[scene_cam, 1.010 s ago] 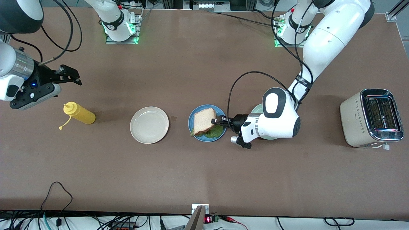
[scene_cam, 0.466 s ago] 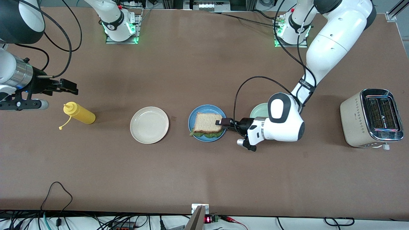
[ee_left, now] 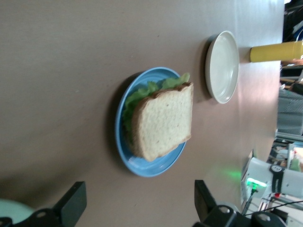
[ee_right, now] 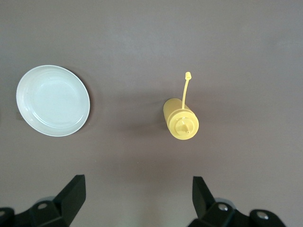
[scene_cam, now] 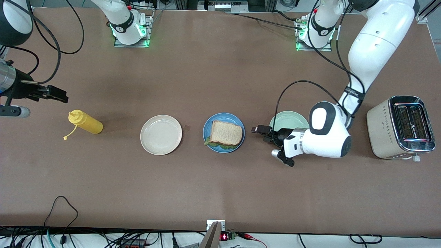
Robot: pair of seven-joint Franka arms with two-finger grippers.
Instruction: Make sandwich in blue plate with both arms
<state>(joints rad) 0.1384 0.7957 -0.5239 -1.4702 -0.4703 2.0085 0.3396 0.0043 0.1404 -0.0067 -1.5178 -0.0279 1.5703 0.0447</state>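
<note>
The sandwich [scene_cam: 225, 133] lies on the blue plate [scene_cam: 224, 116] in the middle of the table, its top bread slice flat and green lettuce [scene_cam: 220, 146] showing at the edge nearer the front camera. My left gripper [scene_cam: 260, 133] is open and empty, apart from the plate, between it and the mint-green plate. In the left wrist view the sandwich [ee_left: 163, 120] sits on the blue plate [ee_left: 156, 168] ahead of the open left gripper [ee_left: 137, 203]. My right gripper [scene_cam: 58, 95] is open and empty, over the table by the yellow bottle; its wrist view shows the gripper [ee_right: 136, 196] above bare table.
A cream-white plate [scene_cam: 161, 134] lies beside the blue plate toward the right arm's end, with a yellow squeeze bottle [scene_cam: 86, 123] standing past it. A mint-green plate [scene_cam: 287, 120] sits partly under the left arm. A toaster [scene_cam: 401, 127] stands at the left arm's end.
The left gripper opened and let go of the top bread slice, which settled flat on the lettuce; the gripper drew back toward the mint-green plate. The right gripper moved toward its end of the table.
</note>
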